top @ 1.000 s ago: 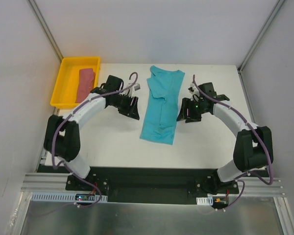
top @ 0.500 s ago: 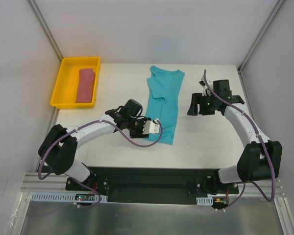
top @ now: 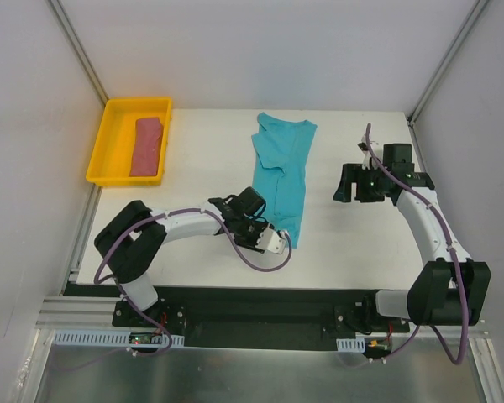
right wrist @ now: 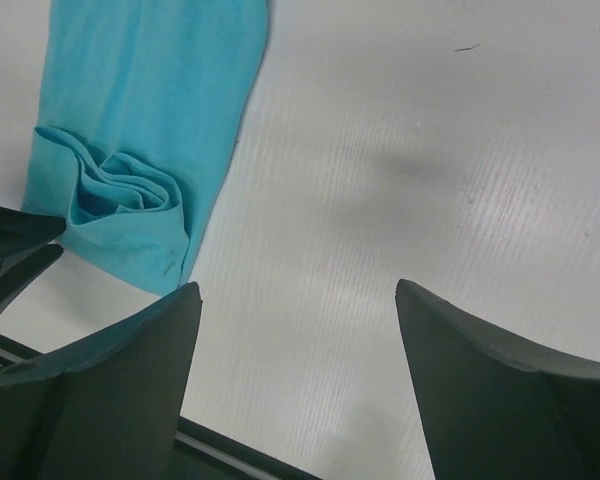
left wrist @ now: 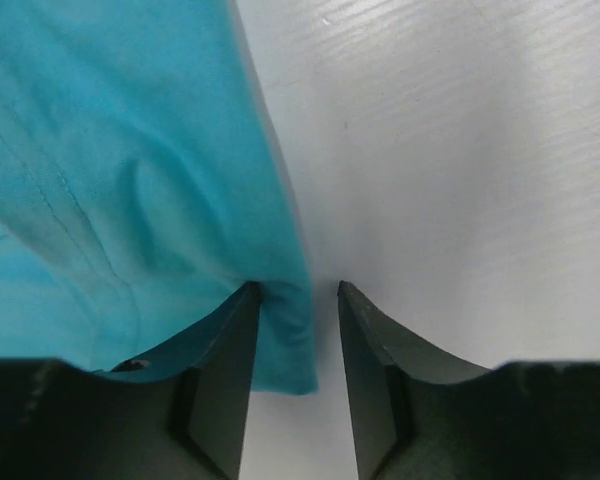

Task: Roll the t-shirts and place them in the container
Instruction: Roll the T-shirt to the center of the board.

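The left gripper (left wrist: 298, 287) now sits low at the near end of the teal t-shirt (left wrist: 130, 150). Its fingers stand partly apart, astride the shirt's near left corner. One finger lies on the cloth and the other over bare table (top: 193, 168). The hem fills only part of the gap, so nothing is pinched yet. A second ago this gripper hung left of the shirt, between it and the yellow tray (top: 109, 143); the arm has since swung across to the near hem.

The right gripper (right wrist: 297, 285) has pulled away from the shirt's right edge. It hangs well to the right over bare table, fingers spread wide and empty.

The teal t-shirt lies as a long narrow strip at the table's centre, running from far to near. The right wrist view shows its near end turned up into a small bunched fold (right wrist: 120, 195), and the strip reaches as far at that end as it did a second ago.

The red-pink t-shirt (top: 147, 145) rests as a compact bundle in the tray at the far left, as before.

Reading: folding the strip to width appears finished, and rolling from the near hem is just starting. The next move probably calls for closing on that hem and turning it toward the far end.
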